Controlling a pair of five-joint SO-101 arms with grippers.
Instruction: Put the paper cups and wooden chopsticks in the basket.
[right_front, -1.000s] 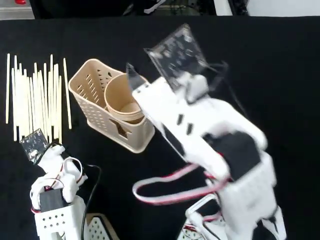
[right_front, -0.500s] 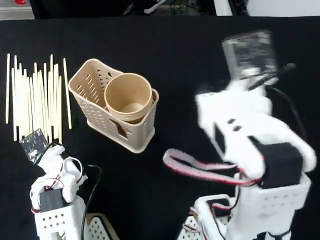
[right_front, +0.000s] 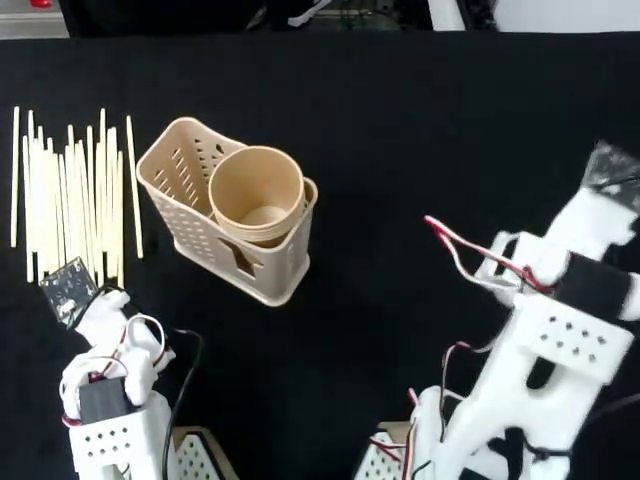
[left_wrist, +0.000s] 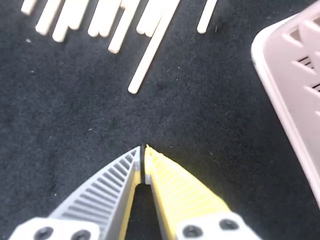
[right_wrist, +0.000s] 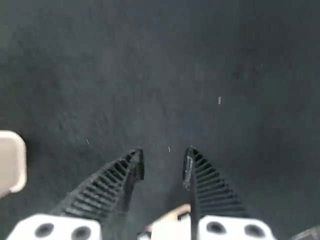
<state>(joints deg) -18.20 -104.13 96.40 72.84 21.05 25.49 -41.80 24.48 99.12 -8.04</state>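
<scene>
My left gripper (left_wrist: 144, 149), pinched closed and empty, sits just short of the wooden chopsticks (right_front: 75, 195), which lie lengthwise away from it beside the basket (right_front: 205, 245). My right gripper (right_wrist: 164, 152), slightly parted and empty, is well apart from them.

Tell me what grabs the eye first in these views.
The beige basket stands left of centre on the black table, paper cups nested upright inside. To its left the wooden chopsticks lie in a loose row, the shut left claw just short of their ends; the open right claw hangs over bare table.
</scene>
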